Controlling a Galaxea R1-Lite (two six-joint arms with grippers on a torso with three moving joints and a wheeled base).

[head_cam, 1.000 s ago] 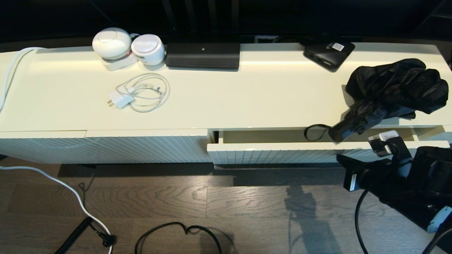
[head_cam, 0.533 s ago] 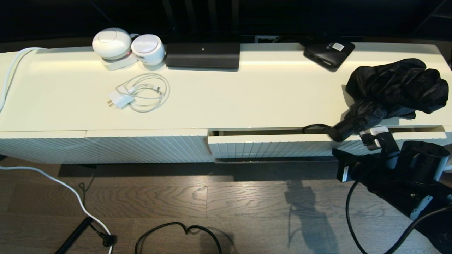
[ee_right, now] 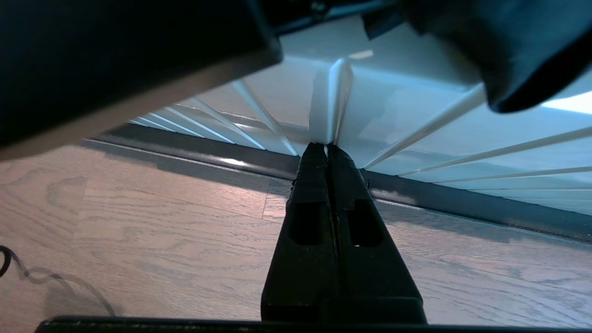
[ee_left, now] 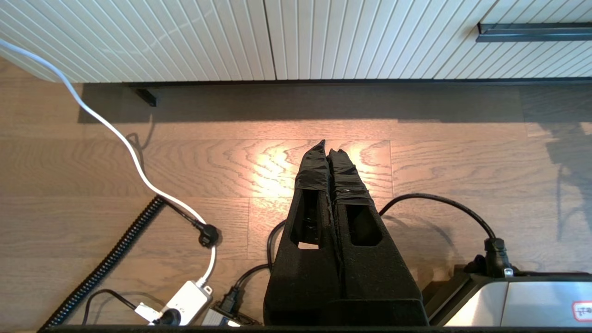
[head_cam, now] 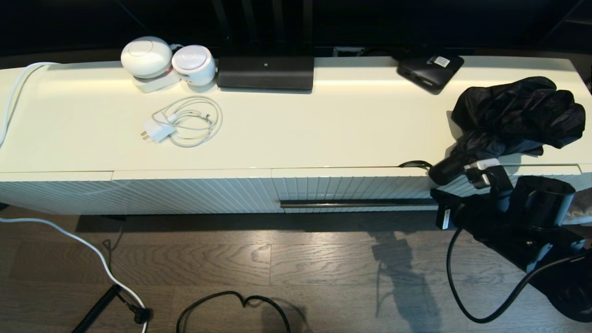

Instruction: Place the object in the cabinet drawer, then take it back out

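Note:
The black folding umbrella [head_cam: 518,113] lies on the cabinet top at the far right. Its short handle [head_cam: 444,171] sticks out over the front edge, with the thin loop [head_cam: 414,164] beside it. The cabinet drawer [head_cam: 351,187] below is closed, its dark handle bar [head_cam: 356,203] running along its lower edge. My right gripper [ee_right: 327,147] is shut and empty, tips against the drawer's ribbed front [ee_right: 416,125], just under the umbrella handle; its arm [head_cam: 518,217] shows at the right. My left gripper [ee_left: 328,148] is shut and empty, low over the wooden floor, left of the drawer.
On the cabinet top stand two white round devices [head_cam: 166,58], a coiled white charger cable [head_cam: 185,122], a black router [head_cam: 266,71] and a flat black box with a white label [head_cam: 430,69]. White and black cables [head_cam: 92,259] trail over the floor.
The drawer has gone from partly open to fully closed. My right arm has moved forward toward the cabinet with it. The umbrella has stayed on top.

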